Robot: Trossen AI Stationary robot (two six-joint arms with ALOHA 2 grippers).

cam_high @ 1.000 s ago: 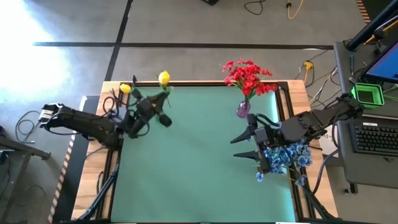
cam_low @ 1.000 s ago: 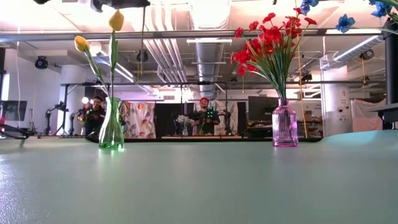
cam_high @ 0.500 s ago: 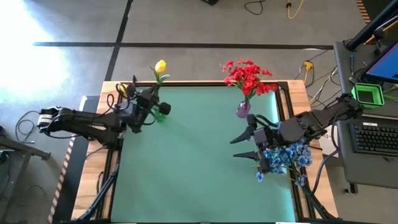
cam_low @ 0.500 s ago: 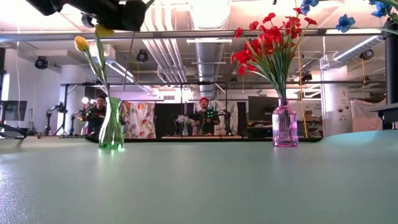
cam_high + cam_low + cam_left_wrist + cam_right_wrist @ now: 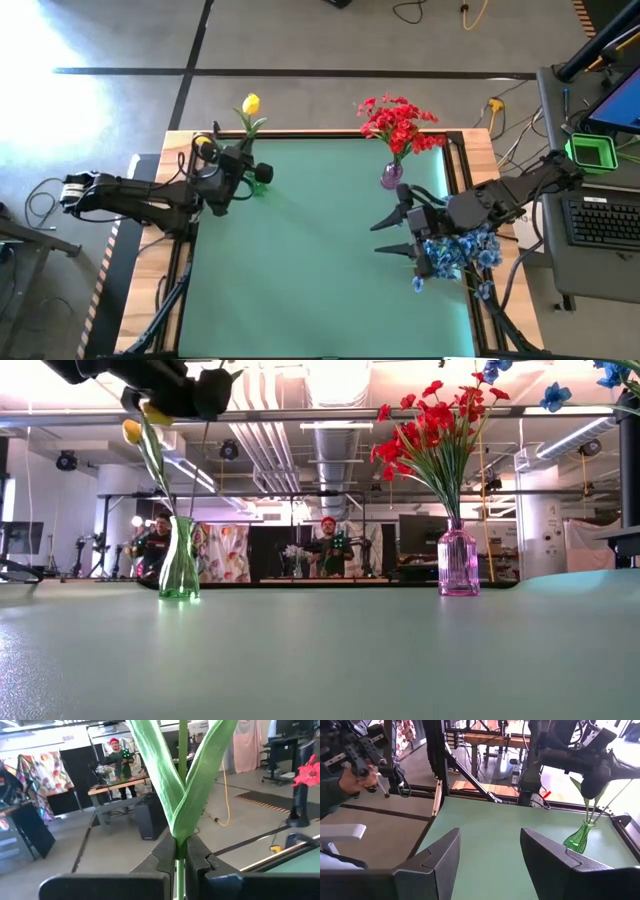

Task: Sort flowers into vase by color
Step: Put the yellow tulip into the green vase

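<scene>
Looking straight down, the left gripper is clenched on the stem of a yellow tulip above the green vase near the table's far left corner, while the right gripper hangs with its jaws apart and nothing between them, beside the blue flowers at the table's right edge; the red flowers stand in the purple vase at the far edge. From table height, the green vase holds thin green stems, a yellow bloom shows just under the dark gripper overhead, and the red flowers rise from the purple vase. On the left wrist, the green stem sits pinched between the two dark fingers, its leaves spreading above. On the right wrist, the fingers stand parted over bare table, with the green vase beyond.
</scene>
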